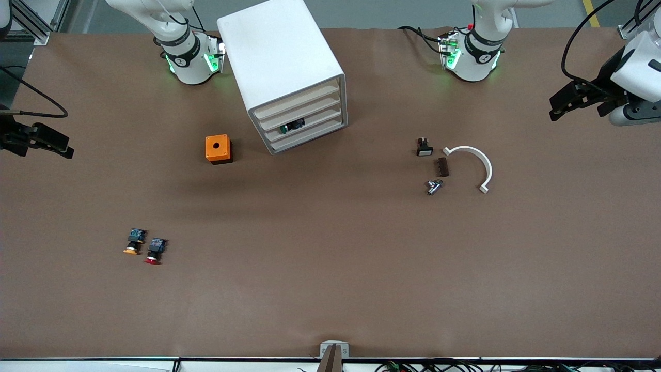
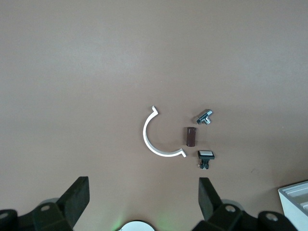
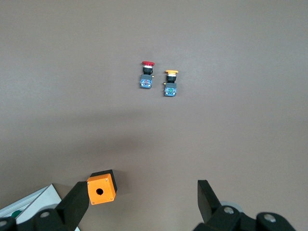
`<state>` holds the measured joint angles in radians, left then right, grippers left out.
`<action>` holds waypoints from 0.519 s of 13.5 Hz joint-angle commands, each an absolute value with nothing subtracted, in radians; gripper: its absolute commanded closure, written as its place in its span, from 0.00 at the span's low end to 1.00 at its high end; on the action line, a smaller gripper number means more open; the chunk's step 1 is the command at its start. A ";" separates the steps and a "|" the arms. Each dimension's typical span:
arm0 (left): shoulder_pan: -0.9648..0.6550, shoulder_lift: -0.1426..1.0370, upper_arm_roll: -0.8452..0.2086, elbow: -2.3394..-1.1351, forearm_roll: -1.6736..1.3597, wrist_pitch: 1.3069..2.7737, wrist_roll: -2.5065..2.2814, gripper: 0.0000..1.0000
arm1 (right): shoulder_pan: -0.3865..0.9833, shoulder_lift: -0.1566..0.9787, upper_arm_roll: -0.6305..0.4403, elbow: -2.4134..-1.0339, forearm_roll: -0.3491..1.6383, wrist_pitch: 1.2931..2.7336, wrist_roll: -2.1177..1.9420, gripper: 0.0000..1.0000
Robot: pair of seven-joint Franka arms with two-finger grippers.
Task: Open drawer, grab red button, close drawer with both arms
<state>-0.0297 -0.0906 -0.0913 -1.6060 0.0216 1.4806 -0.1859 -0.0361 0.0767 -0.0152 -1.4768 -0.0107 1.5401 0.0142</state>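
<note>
Brown table (image 1: pixel 330 289) carries cabinet (image 1: pixel 281 62), orange box (image 1: pixel 218 149), 2 buttons (image 1: pixel 155 251).

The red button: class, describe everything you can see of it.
The red button is small, with a red mushroom cap, a black body and a bluish end. It lies on its side on the brown table, cap toward the front camera, close beside the orange-capped button without touching it, toward the right arm's end. No gripper touches it.

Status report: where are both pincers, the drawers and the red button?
Left pincer and right pincer open, waiting at table ends. Cabinet drawers all shut. Red button on table beside yellow button, untouched. Nothing blocking.
</note>
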 commanded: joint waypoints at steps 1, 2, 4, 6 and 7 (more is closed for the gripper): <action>-0.026 -0.152 -0.087 -1.658 0.008 1.483 -0.163 0.00 | -0.052 0.054 0.000 -1.491 -0.005 1.536 0.023 0.00; -0.026 -0.156 -0.089 -1.672 0.008 1.486 -0.163 0.00 | -0.052 0.054 0.000 -1.491 -0.005 1.536 0.023 0.00; -0.026 -0.164 -0.091 -1.681 0.008 1.486 -0.163 0.00 | -0.052 0.054 0.000 -1.491 -0.005 1.536 0.023 0.00; -0.028 -0.173 -0.091 -1.686 0.009 1.486 -0.161 0.00 | -0.052 0.054 -0.002 -1.491 -0.005 1.536 0.023 0.00; -0.026 -0.166 -0.091 -1.675 0.009 1.486 -0.155 0.00 | -0.052 0.054 -0.002 -1.491 -0.005 1.536 0.023 0.00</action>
<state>-0.0297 -0.1421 -0.0906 -1.6578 0.0215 1.4806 -0.1847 -0.0361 0.0766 -0.0153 -1.4768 -0.0107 1.5401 0.0142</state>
